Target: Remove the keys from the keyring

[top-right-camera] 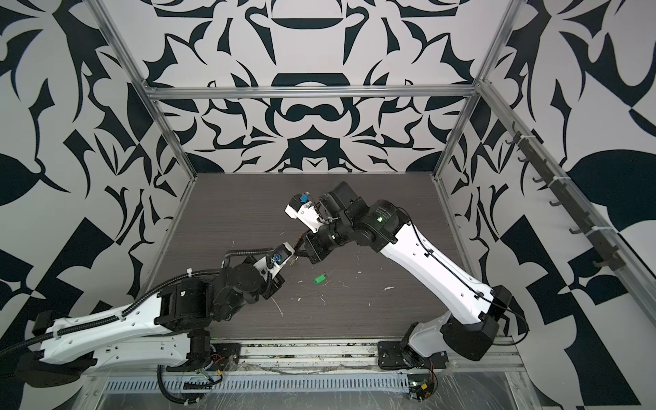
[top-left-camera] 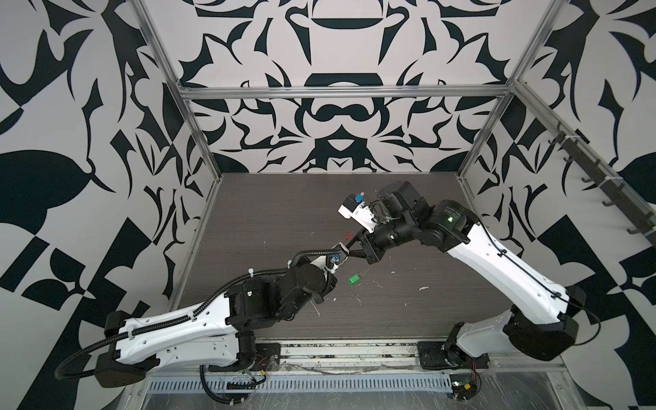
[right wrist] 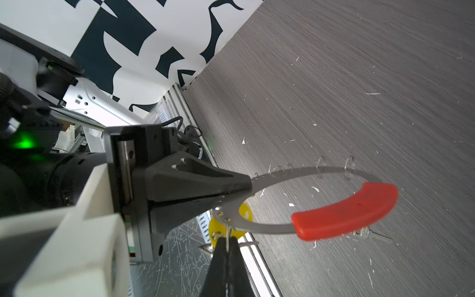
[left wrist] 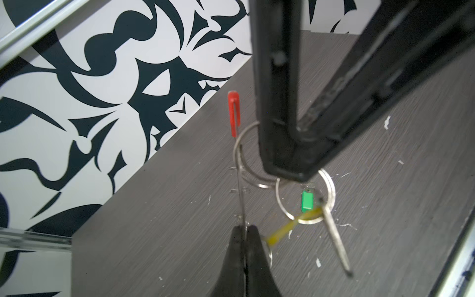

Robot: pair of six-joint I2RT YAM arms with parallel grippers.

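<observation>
Keyring (right wrist: pixel 344 210) is looking light, springy: left end effector (left wrist: pixel 244 231) is pinching its band tight, right end effector (right wrist: pixel 227 241) clamping the ring of yellow key (right wrist: pixel 245 210).

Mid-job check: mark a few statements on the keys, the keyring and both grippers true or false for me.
1. The green key lies loose on the table, off the keyring. True.
2. The yellow key lies on the table beside the green one. False: it hangs in the air at the keyring, between the two grippers.
3. The left gripper is shut on the keyring's thin metal band. True.
4. The right gripper is open and clear of the keyring. False: it is shut on a thin silver ring right at the keyring.
5. The keyring rests flat on the table. False: it is held up above it.
</observation>
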